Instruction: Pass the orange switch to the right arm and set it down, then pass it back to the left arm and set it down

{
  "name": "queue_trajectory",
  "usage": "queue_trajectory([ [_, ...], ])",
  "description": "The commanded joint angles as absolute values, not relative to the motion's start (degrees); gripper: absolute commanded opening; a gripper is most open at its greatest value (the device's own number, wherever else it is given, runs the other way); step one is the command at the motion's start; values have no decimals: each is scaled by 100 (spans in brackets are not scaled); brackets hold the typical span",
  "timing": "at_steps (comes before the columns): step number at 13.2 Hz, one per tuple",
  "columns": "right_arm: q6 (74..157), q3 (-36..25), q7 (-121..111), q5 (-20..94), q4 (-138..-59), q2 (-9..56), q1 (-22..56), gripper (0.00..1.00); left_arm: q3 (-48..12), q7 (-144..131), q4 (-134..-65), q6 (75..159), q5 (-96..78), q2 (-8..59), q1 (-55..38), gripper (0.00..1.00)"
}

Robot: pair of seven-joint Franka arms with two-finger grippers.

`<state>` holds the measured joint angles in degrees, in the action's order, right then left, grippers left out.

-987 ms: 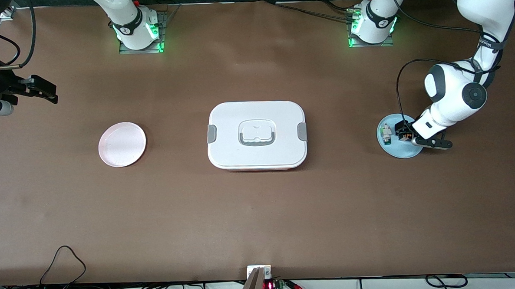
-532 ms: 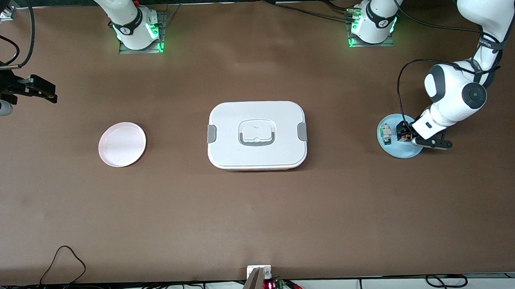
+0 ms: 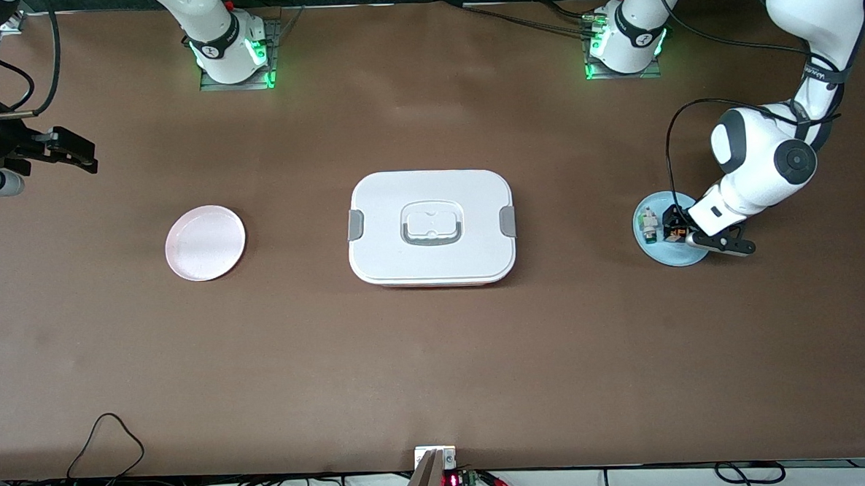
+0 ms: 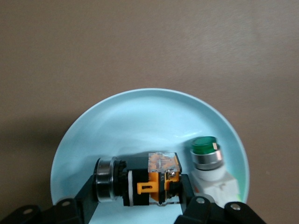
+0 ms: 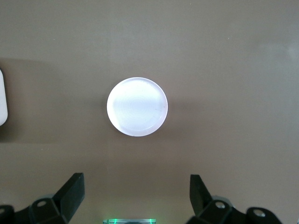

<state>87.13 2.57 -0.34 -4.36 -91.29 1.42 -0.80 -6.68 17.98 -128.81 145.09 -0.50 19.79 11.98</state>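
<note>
You see the left gripper (image 4: pixel 138 196) down on the light blue plate (image 4: pixel 140 116) at the left arm's end of the table. Its fingers (image 4: pixel 86 193) are closed against both ends of the orange switch (image 4: pixel 142 184), which lies on its side on the plate. In the front view the same left gripper (image 3: pixel 684 233) sits low over the blue plate (image 3: pixel 659 251) with the orange switch (image 3: pixel 675 226) between its jaws.

A white-and-green component (image 4: pixel 210 163) rests on the same plate, just beside the switch and touching or nearly touching it.

The box (image 3: pixel 432 227) stands at the middle of the table, lid on, well apart from both plates.

The right gripper (image 3: pixel 71 151) hangs in the air over the right arm's end of the table, and that arm waits. Its fingers (image 5: pixel 70 191) stand wide apart and hold nothing. The right wrist view looks down on the pale pink plate (image 5: pixel 137 106), which lies between the box and the right arm's end of the table.
</note>
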Motion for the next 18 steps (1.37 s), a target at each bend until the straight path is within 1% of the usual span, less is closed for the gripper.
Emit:
queue_trajectory([
  [1, 8613, 246, -44, -369, -9035, 132, -123, 100, -747, 2039, -12351, 13373, -499, 1758, 1257, 11],
  [4, 8613, 211, -61, -386, -9044, 123, -97, 100, -922, 1462, -11587, 11801, -719, 1670, 1239, 11],
  [7, 8490, 185, -62, -352, -9035, 62, -105, 100, -1378, 513, -10717, 10104, -1028, 1635, 1239, 9],
  [9, 8499, 185, -35, -316, -9035, 70, -114, 100, -1721, -400, -10242, 9206, -1413, 1617, 1239, 8],
  [10, 8551, 185, -35, -299, -9035, 79, -114, 100, -1862, -865, -9935, 8750, -1650, 1608, 1239, 6],
  [12, 8552, 211, -18, -11, -9035, 62, -97, 100, -2309, -1491, -9433, 8063, -1862, 1600, 1239, 4],
  [14, 8552, 185, -26, 411, -9035, 62, -105, 100, -2609, -2491, -8984, 7456, -2300, 1556, 1239, 3],
  [16, 8552, 150, -35, 1130, -9035, 62, -167, 100, -2768, -3126, -8851, 7068, -3037, 1407, 1239, 4],
  [18, 8560, 184, -26, 1685, -9044, 96, -132, 100, -2873, -3653, -8851, 7022, -3601, 1143, 1213, 4],
])
